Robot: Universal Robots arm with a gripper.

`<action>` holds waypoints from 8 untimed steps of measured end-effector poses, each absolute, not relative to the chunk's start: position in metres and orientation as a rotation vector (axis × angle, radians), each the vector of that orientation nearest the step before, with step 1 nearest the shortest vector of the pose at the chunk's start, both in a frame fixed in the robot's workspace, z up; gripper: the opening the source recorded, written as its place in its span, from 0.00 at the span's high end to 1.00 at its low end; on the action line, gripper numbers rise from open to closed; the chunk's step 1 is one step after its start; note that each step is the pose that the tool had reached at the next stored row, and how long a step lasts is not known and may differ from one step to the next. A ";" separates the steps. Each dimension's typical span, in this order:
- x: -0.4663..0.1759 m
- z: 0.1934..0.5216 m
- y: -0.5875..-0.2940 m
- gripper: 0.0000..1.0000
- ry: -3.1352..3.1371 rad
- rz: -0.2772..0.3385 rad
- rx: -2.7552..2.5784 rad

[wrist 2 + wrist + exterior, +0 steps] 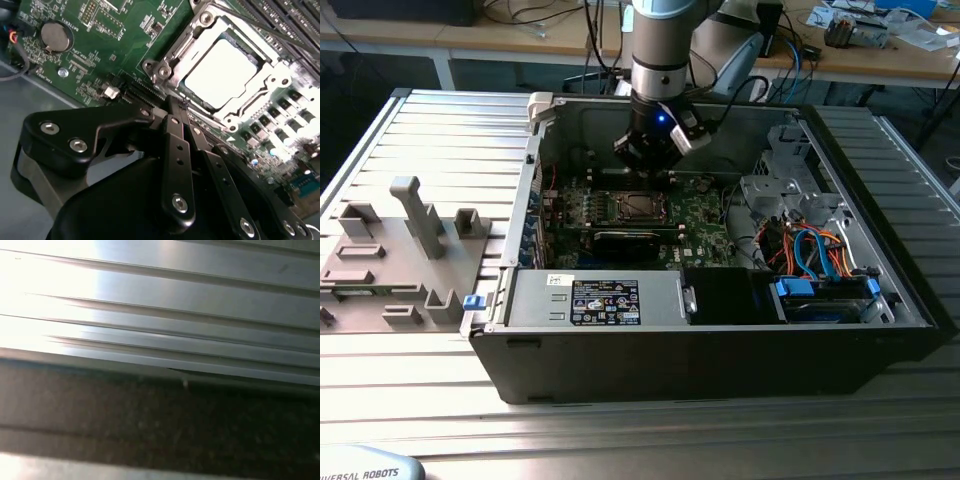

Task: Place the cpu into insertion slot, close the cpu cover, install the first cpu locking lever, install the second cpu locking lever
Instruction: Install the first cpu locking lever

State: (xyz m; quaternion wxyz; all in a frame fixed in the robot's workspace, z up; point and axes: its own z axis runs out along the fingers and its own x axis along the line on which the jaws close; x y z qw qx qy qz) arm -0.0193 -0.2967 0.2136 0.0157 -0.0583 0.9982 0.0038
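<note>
Nearest the lens in the second wrist view: the hand (176,102), fingers pinched together, holding nothing. Just beyond the tips sat the cpu (223,74), flat in its socket, square so no real long axis, edges skewed to the fingers. The cpu cover (200,47) framed it, apparently down.

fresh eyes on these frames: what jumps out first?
The open computer case lying on its side on the ribbed metal table, with the arm's gripper reaching down inside over the green board. In the second wrist view, the cpu gleams bright silver in its socket, framed by the cpu cover, with the gripper right beside the socket's edge.
</note>
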 end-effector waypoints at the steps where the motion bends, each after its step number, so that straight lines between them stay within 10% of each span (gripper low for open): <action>1: -0.019 0.214 -0.299 0.89 3.105 0.012 -0.181; 8: -0.019 0.214 -0.341 0.89 3.105 0.013 -0.182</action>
